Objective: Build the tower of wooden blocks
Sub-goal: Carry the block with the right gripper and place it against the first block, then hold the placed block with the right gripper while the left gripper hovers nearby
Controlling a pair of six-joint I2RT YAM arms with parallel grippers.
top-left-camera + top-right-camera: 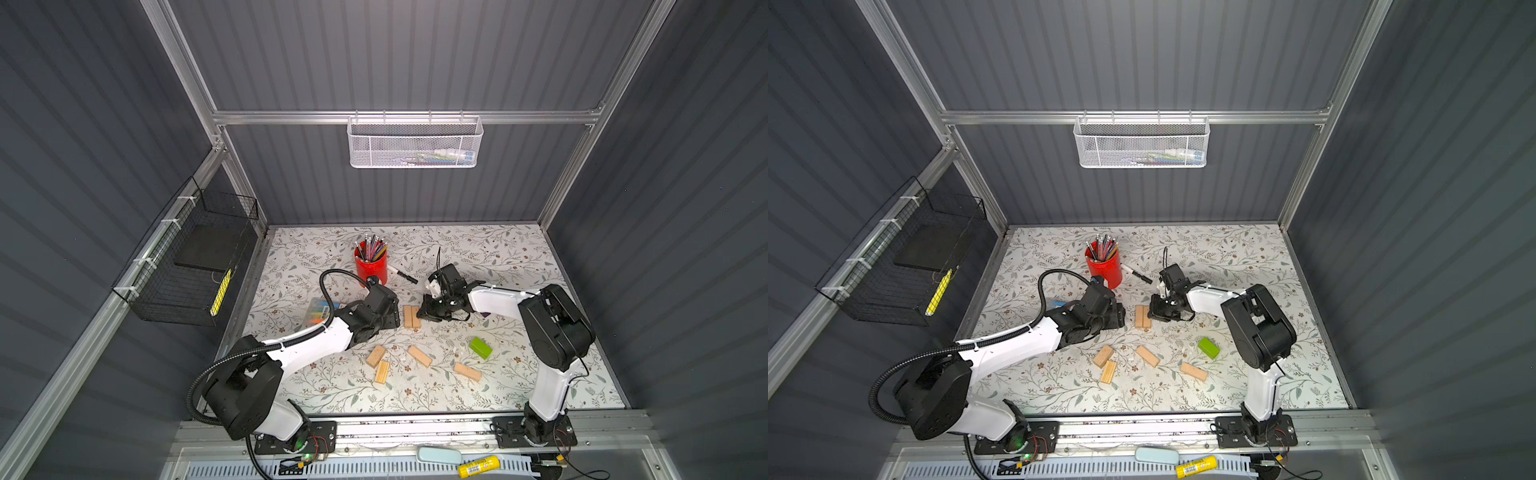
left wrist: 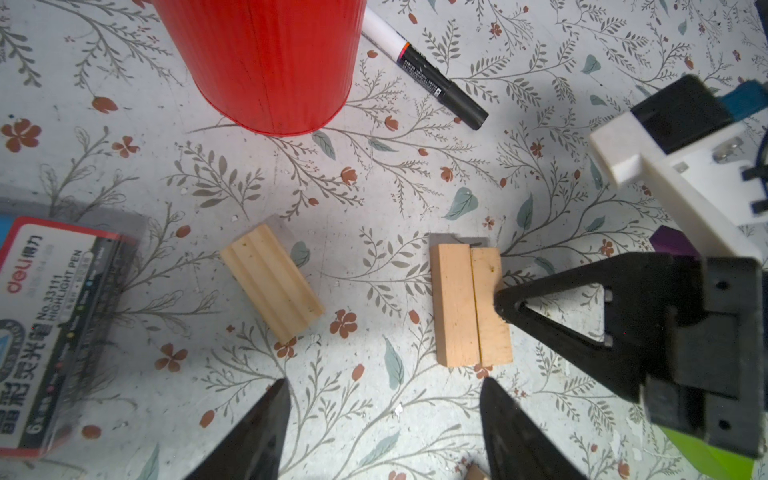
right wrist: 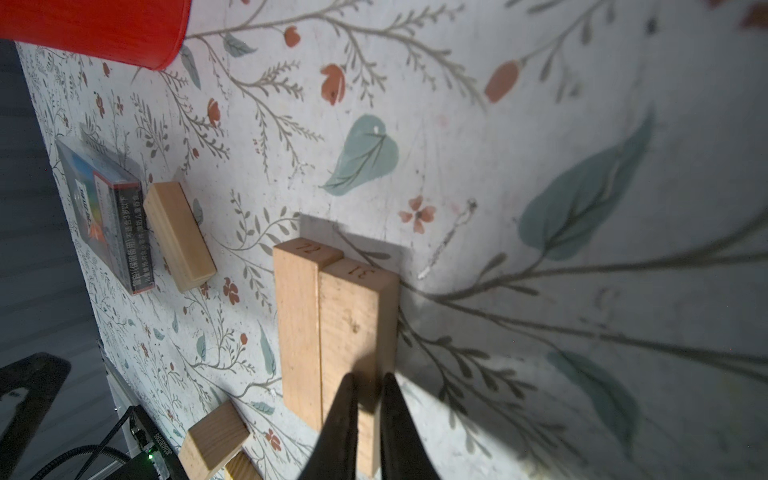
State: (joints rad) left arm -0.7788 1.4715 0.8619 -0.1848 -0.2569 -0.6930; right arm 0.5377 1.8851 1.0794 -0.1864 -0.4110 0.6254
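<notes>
Two end effectors, left [image 2: 383, 384] spread, right [image 3: 368, 376] pressed together, grooved block [image 2: 272, 282] wrist-view only.

Two robot arms meet at a pair of wood blocks [image 1: 1143, 317] on the flowery table [image 1: 1258, 266].
The pair lies side by side between the left gripper [image 1: 1118, 318] and the right gripper [image 1: 1153, 312]. Four loose pale blocks [image 1: 1147, 356] and a green block [image 1: 1208, 348] lie nearer the front.

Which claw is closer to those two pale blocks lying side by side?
Right. The right claw, shut, sits at the edge of the two pale blocks; the left claw, open, stands apart on their opposite side.
</notes>
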